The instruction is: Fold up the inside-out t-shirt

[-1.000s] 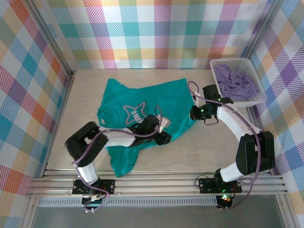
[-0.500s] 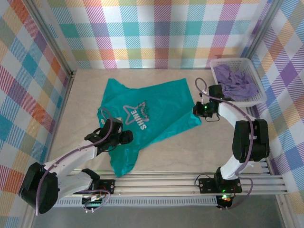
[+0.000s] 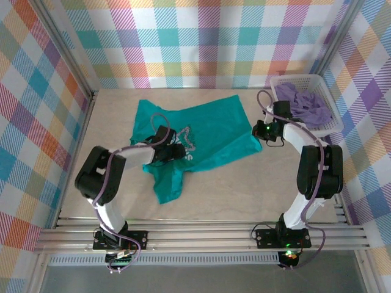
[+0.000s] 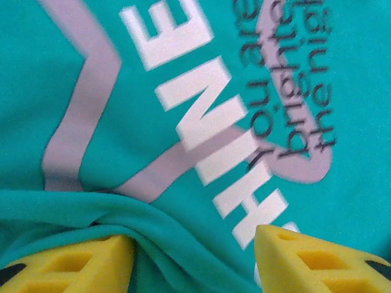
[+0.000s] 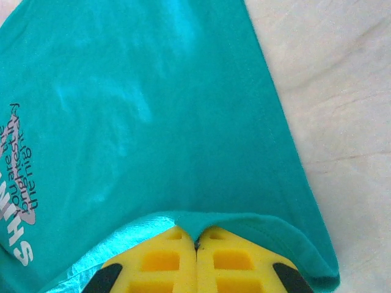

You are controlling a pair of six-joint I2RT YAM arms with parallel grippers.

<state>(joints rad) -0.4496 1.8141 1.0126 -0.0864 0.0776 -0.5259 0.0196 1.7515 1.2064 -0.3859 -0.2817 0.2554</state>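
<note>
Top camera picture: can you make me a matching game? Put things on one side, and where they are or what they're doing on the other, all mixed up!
Things:
1. teal t-shirt
2. white basket
3. lavender garment
4. right tool

Matches:
A. lying inside the basket
B. shut, pinching the shirt's edge
C. spread out on the table
D. standing at the table's far right corner

Pairs: 1-C, 2-D, 3-A, 4-B
</note>
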